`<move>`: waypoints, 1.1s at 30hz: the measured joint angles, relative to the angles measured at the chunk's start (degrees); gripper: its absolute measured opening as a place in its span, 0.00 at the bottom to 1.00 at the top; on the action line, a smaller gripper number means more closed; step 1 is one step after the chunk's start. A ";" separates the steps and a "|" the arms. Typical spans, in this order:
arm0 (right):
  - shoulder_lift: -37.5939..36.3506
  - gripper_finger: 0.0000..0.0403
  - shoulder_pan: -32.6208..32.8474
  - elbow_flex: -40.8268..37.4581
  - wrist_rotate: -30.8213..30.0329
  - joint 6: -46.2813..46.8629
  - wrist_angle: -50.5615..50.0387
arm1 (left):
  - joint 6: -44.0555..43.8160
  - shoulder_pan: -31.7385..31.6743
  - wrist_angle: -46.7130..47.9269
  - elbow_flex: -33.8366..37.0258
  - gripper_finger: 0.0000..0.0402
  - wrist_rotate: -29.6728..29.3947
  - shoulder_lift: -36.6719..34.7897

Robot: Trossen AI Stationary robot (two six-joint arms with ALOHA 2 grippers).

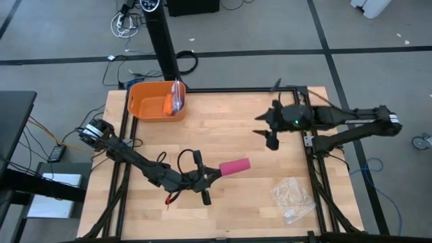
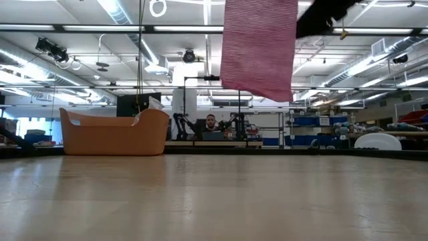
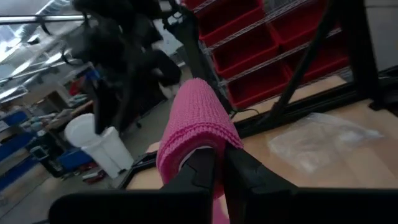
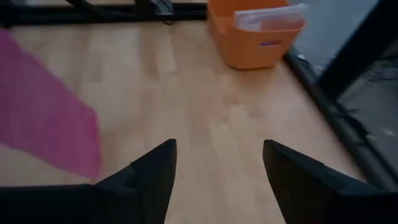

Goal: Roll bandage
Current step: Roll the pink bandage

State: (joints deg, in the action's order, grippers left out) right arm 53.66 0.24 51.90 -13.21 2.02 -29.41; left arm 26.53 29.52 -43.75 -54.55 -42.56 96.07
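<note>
1. My left hand (image 1: pixel 214 174) is clamped tight on one end of the bandage (image 1: pixel 234 167), which juts out ahead of the fingers, raised off the tabletop (image 1: pixel 223 128).
2. My right hand (image 1: pixel 264 132) hovers well apart from the bandage, fingers spread wide, gripping nothing.

**Big open workshop around the bench**

Wooden table (image 1: pixel 223 128) sits on a grey floor (image 1: pixel 378 34) crossed by dark lines, cables trailing about. Ceiling strip lights (image 2: pixel 120 10) overhead, red storage bins (image 3: pixel 249 37) on wire shelving, a person (image 2: pixel 211 123) seated far back.
</note>
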 joint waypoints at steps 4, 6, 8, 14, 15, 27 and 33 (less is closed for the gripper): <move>-6.17 0.56 1.48 -15.85 3.24 1.82 16.37 | -2.68 -1.66 0.26 1.38 0.05 3.15 -0.59; -7.85 0.54 2.90 -22.93 3.64 2.61 24.93 | -4.09 -2.76 0.16 2.69 0.05 5.85 -1.96; -8.72 0.50 4.55 -28.61 4.47 3.93 33.08 | -5.25 -3.84 -0.53 4.20 0.05 8.21 -3.81; -7.47 0.40 10.08 -39.03 7.05 12.11 57.46 | -5.77 -6.02 -2.28 7.97 0.05 12.27 -10.52; -6.74 0.40 11.01 -39.90 6.93 12.70 60.13 | -5.71 -6.27 -1.97 8.00 0.05 12.52 -11.03; 9.71 0.67 15.84 -35.29 2.77 13.29 75.13 | -1.21 -7.19 -5.37 7.29 0.05 12.02 -11.17; 17.29 0.74 15.81 -30.66 0.76 10.99 75.35 | -1.08 -7.45 -6.03 7.20 0.05 12.04 -11.15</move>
State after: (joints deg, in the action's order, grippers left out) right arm 70.95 16.05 21.23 -12.45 13.01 45.94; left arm 25.45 22.06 -49.78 -47.35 -30.52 84.93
